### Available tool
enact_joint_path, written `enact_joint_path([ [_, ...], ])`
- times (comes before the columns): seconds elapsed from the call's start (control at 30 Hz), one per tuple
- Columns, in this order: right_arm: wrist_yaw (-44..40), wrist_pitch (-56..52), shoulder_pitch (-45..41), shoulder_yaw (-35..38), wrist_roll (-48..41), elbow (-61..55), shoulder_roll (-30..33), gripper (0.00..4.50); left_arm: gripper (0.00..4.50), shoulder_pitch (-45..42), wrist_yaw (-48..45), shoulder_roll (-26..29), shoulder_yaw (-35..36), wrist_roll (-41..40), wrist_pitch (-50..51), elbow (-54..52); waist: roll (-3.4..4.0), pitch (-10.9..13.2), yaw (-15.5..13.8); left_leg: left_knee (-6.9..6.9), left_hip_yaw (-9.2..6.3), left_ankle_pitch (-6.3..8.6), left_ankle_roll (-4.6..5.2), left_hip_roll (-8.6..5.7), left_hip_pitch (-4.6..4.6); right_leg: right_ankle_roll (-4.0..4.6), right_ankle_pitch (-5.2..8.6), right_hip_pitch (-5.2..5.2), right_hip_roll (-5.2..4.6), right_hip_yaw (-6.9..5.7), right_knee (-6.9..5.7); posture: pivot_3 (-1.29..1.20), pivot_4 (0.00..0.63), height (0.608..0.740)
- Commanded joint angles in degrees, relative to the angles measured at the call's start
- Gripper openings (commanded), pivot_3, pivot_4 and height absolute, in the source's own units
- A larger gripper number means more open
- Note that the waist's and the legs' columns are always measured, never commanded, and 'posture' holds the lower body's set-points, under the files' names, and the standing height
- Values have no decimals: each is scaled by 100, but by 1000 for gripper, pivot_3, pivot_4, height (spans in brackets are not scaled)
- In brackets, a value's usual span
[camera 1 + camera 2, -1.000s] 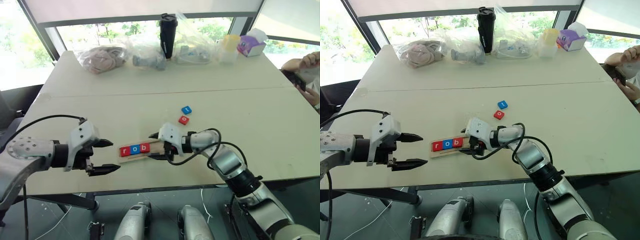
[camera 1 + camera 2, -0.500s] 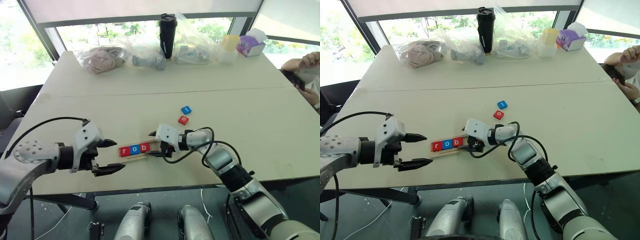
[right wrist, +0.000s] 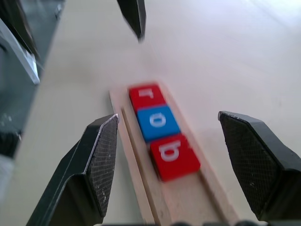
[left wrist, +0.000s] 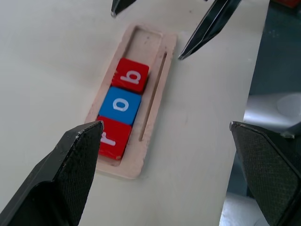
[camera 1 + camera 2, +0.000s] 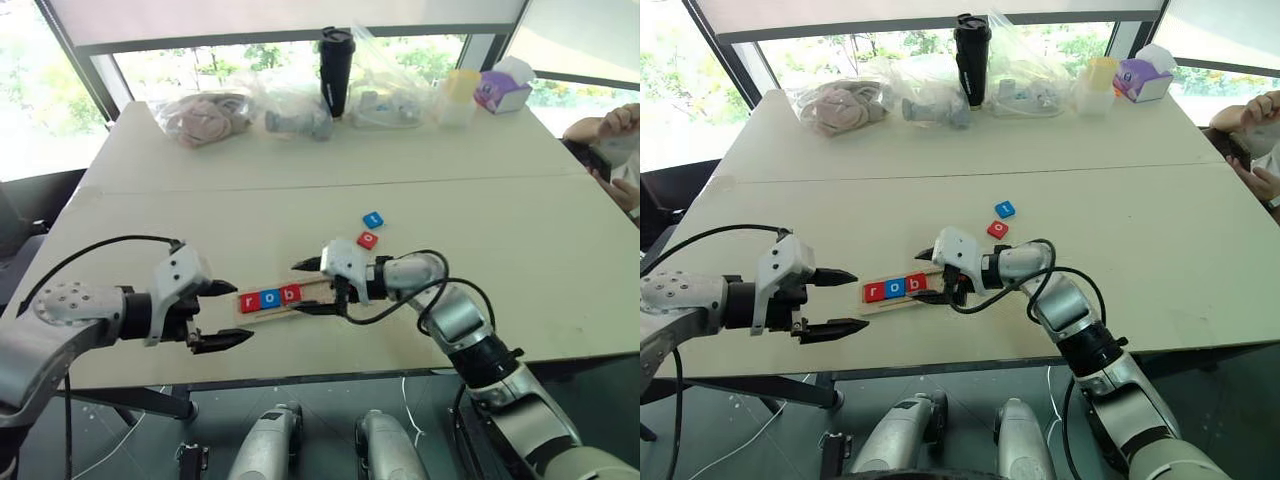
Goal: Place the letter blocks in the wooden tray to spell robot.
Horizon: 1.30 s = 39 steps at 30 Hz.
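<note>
The wooden tray point(image 5: 318, 291) lies near the table's front edge with three letter blocks in its left part: red r point(image 5: 249, 302), blue o point(image 5: 270, 298) and red b point(image 5: 290, 294). Its right part is bare wood point(image 4: 146, 42). Two more letter blocks lie loose farther back to the right, a red o point(image 5: 367, 240) and a blue t point(image 5: 373, 219). My right gripper point(image 5: 299, 288) hangs open and empty just above the tray's right half, pointing left. Left of the tray my left gripper point(image 5: 240, 314) stands open and empty, pointing at the r block point(image 4: 113, 139).
At the table's far edge are plastic bags point(image 5: 205, 117), a black tumbler point(image 5: 336, 68), a pale cup point(image 5: 457, 96) and a purple tissue box point(image 5: 503, 88). A person's hands point(image 5: 612, 150) show at the right edge. The table's front edge runs just below both grippers.
My right gripper has risen from the tray's right end and turned a little, still open. The left gripper has moved a little to the right, toward the tray.
</note>
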<state>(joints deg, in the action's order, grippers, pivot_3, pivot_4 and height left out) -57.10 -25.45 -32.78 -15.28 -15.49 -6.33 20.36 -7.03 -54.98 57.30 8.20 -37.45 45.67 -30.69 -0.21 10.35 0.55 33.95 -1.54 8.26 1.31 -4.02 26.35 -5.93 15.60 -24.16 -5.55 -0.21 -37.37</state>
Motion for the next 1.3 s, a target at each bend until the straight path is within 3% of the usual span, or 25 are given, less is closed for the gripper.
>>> enact_joint_path([
  [0.03, 631, -956, -271, 1112, -811, -432, 25, 3484, 4500, -292, 32, -122, 256, -289, 0, 19, -1, 0, -2, 1, 0, 0, 0, 0, 0, 7, 3, 0, 0, 0, 0, 0, 150, 740],
  [0.17, 1407, -1494, -280, 1762, -700, -116, 358, 3484, 4500, -673, 135, -299, 189, -361, -19, 166, -1, -1, -15, 0, 0, 0, 0, -1, 1, 9, 3, -1, -2, 0, 1, 0, 150, 740],
  [0.4, 1398, -657, -26, 1404, -63, 1015, 656, 3484, 4500, -1579, 138, -855, -656, 77, -303, 726, -1, 0, 30, -1, 6, -7, 10, -1, 2, 2, -1, 28, -1, 0, 4, 0, 150, 740],
  [0.63, 1254, 191, -289, 871, 573, 2085, 631, 3484, 4500, -1974, 36, -995, -1012, 411, -464, 1059, -1, 0, 28, 8, 7, -12, 16, -1, 0, -10, -7, 33, 4, 0, 1, 0, 150, 740],
  [0.93, 1341, 861, -934, 652, 1113, 3711, 375, 3484, 4500, -1965, 591, -1390, -1157, 1200, -945, 1405, -1, 0, 18, 16, 2, -11, 15, -1, -11, -11, -8, 50, 5, -5, 2, 0, 150, 740],
  [1.23, 1233, 713, -1040, 761, 1014, 3991, 188, 3484, 4500, -1664, 603, -1498, -1120, 1216, -912, 1206, -1, 0, 35, 15, 1, -6, 5, -1, -27, -14, -10, 62, 7, -4, -1, 0, 150, 740],
  [1.3, 1189, 681, -998, 784, 998, 3925, 185, 2939, 4500, -1640, 603, -1514, -1128, 1201, -901, 1188, -1, 0, 34, 13, 1, -3, 1, -1, -45, -13, -9, 77, 6, -4, 1, 0, 150, 740],
])
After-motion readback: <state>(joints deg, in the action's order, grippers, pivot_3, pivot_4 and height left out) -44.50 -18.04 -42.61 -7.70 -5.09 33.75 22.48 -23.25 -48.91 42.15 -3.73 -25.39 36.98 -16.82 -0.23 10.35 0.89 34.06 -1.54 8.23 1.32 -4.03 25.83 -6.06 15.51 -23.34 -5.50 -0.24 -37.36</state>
